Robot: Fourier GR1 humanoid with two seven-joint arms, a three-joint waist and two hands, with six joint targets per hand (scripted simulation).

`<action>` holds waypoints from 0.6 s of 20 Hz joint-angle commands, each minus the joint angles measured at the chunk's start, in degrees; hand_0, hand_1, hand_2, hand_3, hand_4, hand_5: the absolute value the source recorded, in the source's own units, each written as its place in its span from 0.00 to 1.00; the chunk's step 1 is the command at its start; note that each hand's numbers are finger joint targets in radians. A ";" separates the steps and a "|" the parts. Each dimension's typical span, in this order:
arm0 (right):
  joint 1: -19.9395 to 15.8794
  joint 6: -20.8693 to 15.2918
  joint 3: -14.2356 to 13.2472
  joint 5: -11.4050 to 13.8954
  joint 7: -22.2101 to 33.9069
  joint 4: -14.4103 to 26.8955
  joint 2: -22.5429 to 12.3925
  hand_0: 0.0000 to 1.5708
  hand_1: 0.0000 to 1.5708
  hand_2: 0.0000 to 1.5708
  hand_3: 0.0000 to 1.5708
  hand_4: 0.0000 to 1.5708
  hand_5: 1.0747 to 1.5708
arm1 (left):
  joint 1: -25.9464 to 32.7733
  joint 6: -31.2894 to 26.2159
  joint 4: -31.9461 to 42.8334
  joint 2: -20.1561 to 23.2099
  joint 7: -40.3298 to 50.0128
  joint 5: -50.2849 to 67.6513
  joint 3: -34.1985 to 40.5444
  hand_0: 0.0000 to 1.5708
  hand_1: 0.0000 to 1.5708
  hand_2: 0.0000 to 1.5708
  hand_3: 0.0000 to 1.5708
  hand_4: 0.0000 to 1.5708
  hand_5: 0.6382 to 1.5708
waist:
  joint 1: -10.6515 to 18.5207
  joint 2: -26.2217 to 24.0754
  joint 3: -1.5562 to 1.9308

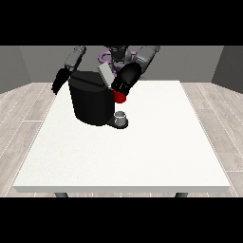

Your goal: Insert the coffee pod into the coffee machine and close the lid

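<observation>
Down at the bottom of the frame is the near edge of the big white table [123, 156]. Its top fills the middle of the frame, and most of it is bare.

Further back, a bit left of the middle, stands the black coffee machine [90, 99]. It is a big dark block. A small grey cup [121, 116] sits on the dark tray at its foot, on the machine's right side in the frame. A grey lid [106, 74] sticks up at a slant from the top of the machine, so the lid is open.

Just right of the lid, the hand at the view's right [124, 81] reaches down to the top front of the machine. It is a black lump here, and I cannot tell how it is held. Right under it is a red thing at the machine [120, 98]. The coffee pod does not show plainly anywhere.

Up at the upper left, the hand at the view's left [59, 80] hangs past the far table edge, well apart from the machine. Its dark fingers point down, straight and relaxed, holding nothing.

At the very top, the robot's grey body [118, 51] is behind the machine.
</observation>
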 commanded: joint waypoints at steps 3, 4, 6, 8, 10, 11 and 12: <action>0.93 0.80 -0.97 -0.89 -0.62 1.08 -0.63 0.00 0.00 0.00 0.00 0.00 1.00 | 1.19 1.21 0.53 -1.93 -0.75 0.11 0.33 0.71 0.71 0.72 0.63 0.00 1.00 | 0.84 -0.30 -0.05; 1.08 0.52 0.29 -0.05 -0.70 -0.84 -0.17 0.00 0.00 0.00 0.00 0.00 1.00 | 0.34 2.19 1.29 1.32 -2.71 0.19 1.63 0.71 0.71 0.72 0.62 0.00 1.00 | -0.36 1.63 -0.07; 0.51 0.10 -0.60 -0.85 0.79 -0.98 0.06 0.00 0.00 0.00 0.00 0.00 1.00 | -0.03 2.50 0.91 1.66 -4.13 0.70 2.18 0.72 0.72 0.72 0.61 0.00 1.00 | 0.01 1.17 -0.07; -0.54 -0.61 0.31 0.34 2.69 -2.45 0.09 0.00 0.00 0.00 0.00 0.00 1.00 | 1.85 7.19 0.91 -0.84 -4.84 0.41 2.24 0.77 0.77 0.75 0.61 0.00 1.00 | -0.59 2.29 -0.10; 0.70 -0.93 1.25 0.83 0.35 -1.86 1.18 0.00 0.00 0.00 0.00 0.00 1.00 | -1.11 5.72 0.87 0.21 -3.15 0.47 2.86 0.78 0.78 0.76 0.60 0.00 1.00 | -1.88 2.09 -0.06; -0.87 -2.44 0.47 0.74 -1.03 0.59 2.26 0.00 0.00 0.00 0.00 0.03 1.00 | -2.13 3.88 -0.23 -1.21 -3.33 0.47 1.78 0.79 0.79 0.77 0.61 0.00 1.00 | 0.50 2.17 -0.04; -0.11 -1.49 -0.69 0.07 -2.54 1.54 0.85 0.00 0.00 0.00 0.00 0.04 1.00 | -2.42 3.97 -0.11 -0.73 -1.84 0.42 2.31 0.79 0.79 0.77 0.62 0.00 1.00 | -0.04 2.37 -0.03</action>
